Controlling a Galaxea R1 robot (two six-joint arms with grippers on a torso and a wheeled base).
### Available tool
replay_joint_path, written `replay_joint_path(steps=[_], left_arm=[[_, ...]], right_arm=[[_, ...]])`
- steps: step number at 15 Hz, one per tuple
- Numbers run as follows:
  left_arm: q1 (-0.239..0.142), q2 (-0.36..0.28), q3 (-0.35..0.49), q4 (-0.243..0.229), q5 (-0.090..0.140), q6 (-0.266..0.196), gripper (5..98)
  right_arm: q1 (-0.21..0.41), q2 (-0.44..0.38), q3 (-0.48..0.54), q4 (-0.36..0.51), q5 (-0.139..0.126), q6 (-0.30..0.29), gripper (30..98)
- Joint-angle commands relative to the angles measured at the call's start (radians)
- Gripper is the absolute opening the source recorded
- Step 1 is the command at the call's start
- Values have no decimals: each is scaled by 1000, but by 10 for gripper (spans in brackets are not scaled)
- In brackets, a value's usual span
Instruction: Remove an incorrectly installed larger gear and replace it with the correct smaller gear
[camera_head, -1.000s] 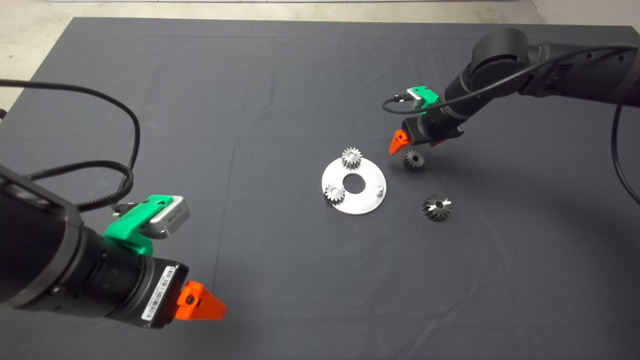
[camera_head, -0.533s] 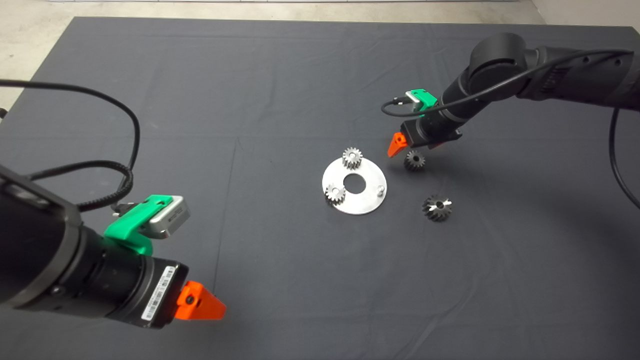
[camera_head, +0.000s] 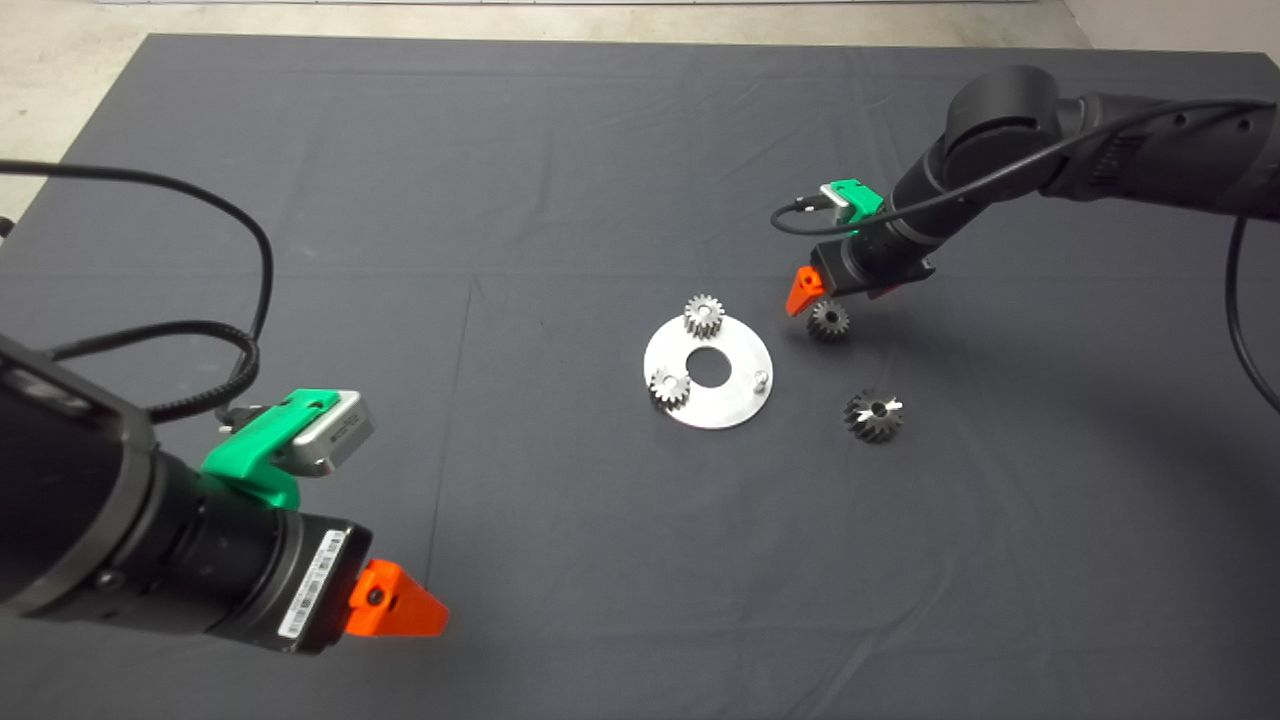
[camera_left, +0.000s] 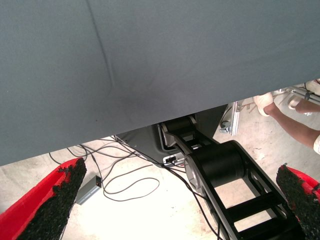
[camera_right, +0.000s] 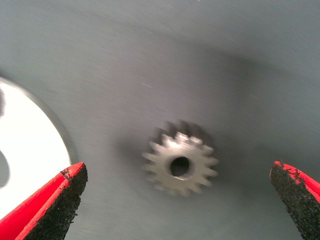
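Head view shows the table (camera_head: 560, 150) under its dark mat, with the round steel plate (camera_head: 722, 400) near the middle. The plate carries 2 bright small gears (camera_head: 704, 315) on its pegs and 1 bare peg (camera_head: 761, 379). The larger gear (camera_head: 873, 415) lies on the mat off the plate, nearer the robot than the right tool (camera_head: 835, 292) and well apart from it. The smaller gear (camera_head: 828, 319) lies flat on the mat directly below that tool, just beside the plate's edge.

In the right wrist view the tool's fingers (camera_right: 50, 207) stand spread wide, empty, 1 on each side of the smaller gear (camera_right: 181, 165), neither touching it. The left tool (camera_head: 400, 605) waits at the near left corner, its fingers (camera_left: 47, 205) also spread wide and empty, its camera looking past the table edge to cables and a person's leg (camera_left: 292, 125) on the floor.

By the look of it the smaller gear is solid steel: heavy for its size, rigid, not fragile, but smooth and low, so it could slip or tip. The best hold is probably across opposite teeth, pads square to its rim.

The tool's far finger is mostly hidden behind the wrist in the head view. The gear is blurred in the wrist view, so its height and tooth detail are hard to judge.
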Motion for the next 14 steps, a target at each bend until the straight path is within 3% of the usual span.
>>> replay_joint_path(steps=[1,14], left_arm=[[-6,-2,13,-17,0,-3,981],[5,-2,13,-16,1,0,981]], right_arm=[[10,-2,8,-15,-12,-3,968],[-4,1,9,-18,-10,-3,968]])
